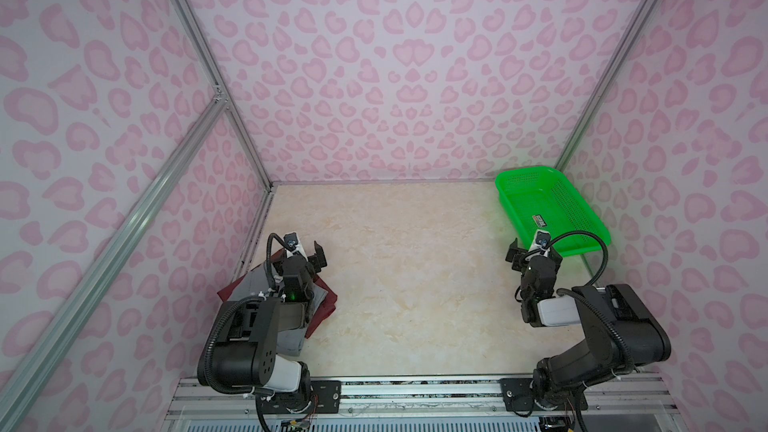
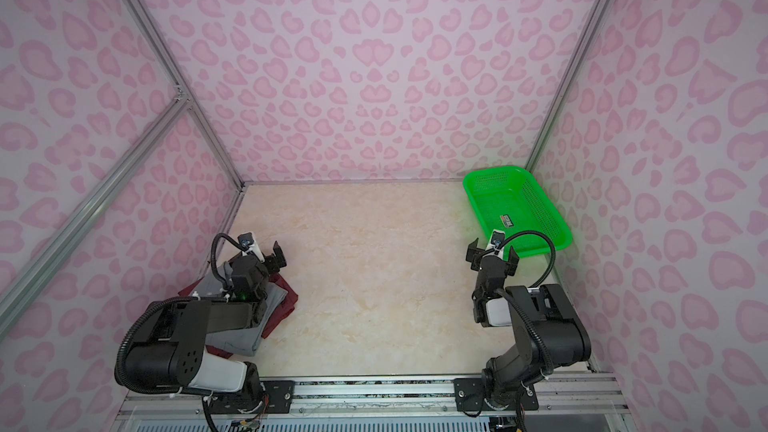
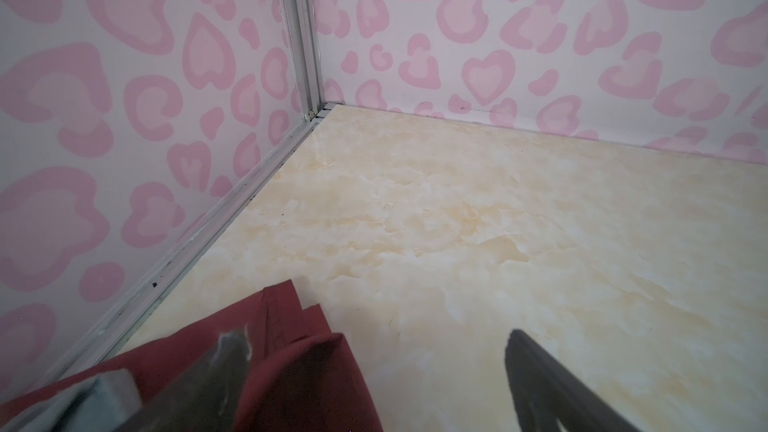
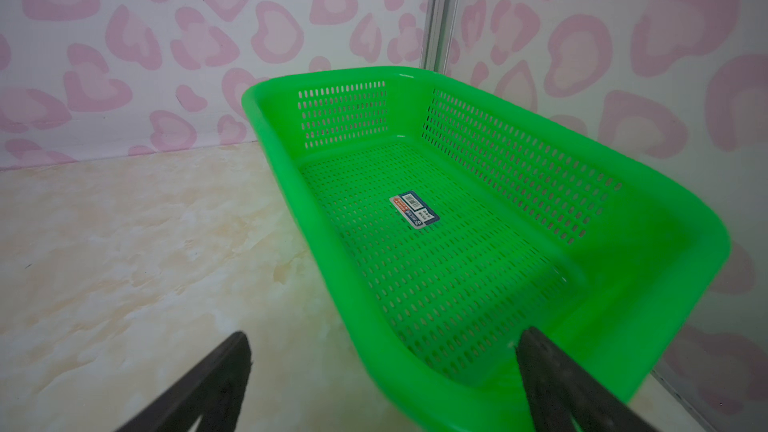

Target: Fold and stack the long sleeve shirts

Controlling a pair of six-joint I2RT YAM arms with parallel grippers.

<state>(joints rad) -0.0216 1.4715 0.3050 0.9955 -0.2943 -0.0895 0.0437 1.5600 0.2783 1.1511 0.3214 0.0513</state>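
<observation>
The left arm (image 1: 241,351), nearest the viewer, overhangs the two long sleeve shirts. The grey shirt (image 1: 291,340) lies folded on the maroon shirt (image 1: 326,297) in one compact pile at the near-left of the table (image 1: 415,284), close to the side wall. Maroon edges project beyond the grey layer.

Judged from this arrangement, folding and stacking are essentially done, and at most a tidying of the projecting edges remains.

The left gripper (image 1: 303,257) is spread wide and empty above the pile's far edge. In the left wrist view one finger sits over the maroon corner and the other over bare table.

The right gripper (image 1: 534,253), also spread and empty, hangs well apart from the shirts, at the near end of the empty green basket (image 1: 524,171).
</observation>
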